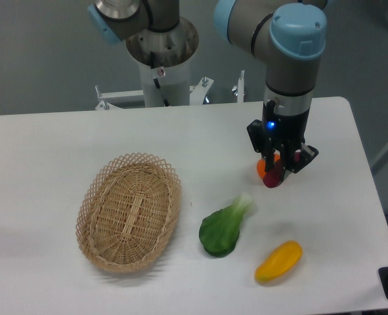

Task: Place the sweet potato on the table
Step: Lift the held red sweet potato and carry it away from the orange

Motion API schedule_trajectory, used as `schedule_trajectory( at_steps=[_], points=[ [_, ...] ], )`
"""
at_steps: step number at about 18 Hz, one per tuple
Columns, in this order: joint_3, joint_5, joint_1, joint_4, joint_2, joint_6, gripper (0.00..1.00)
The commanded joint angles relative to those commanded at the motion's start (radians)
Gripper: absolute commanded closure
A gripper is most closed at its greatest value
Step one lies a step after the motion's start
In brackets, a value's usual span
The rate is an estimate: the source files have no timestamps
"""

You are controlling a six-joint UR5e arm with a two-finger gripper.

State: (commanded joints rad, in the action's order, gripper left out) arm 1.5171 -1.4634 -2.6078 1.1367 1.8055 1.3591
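- Leftmost, an oval wicker basket [129, 211] sits on the white surface [49, 151].
- Centrally, a leafy green vegetable [224, 228] lies near a yellow mango-like fruit [279, 261].
- Rightward, the gripper [280, 172] pinches the sweet potato [273, 180] well above the surface.
- Behind it, an orange fruit [264, 168] shows only partly, hidden by the fingers.

Arm: reached down vertically over the table's right side.
Gripper [277, 176]: pointed downward, fingers closed on the sweet potato [273, 180].
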Motion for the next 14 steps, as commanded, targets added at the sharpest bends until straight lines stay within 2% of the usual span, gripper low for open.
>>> schedule_trajectory(
  at_steps=[5, 8, 10, 14],
  points=[
    [0.037, -0.002, 0.0, -0.009, -0.005, 0.009, 0.74],
    [0.066, -0.002, 0.002, -0.015, -0.026, 0.011, 0.74],
    [0.103, -0.002, 0.002, -0.055, -0.028, 0.011, 0.74],
    [0.222, -0.003, 0.003, -0.19, -0.048, 0.012, 0.74]
  ],
)
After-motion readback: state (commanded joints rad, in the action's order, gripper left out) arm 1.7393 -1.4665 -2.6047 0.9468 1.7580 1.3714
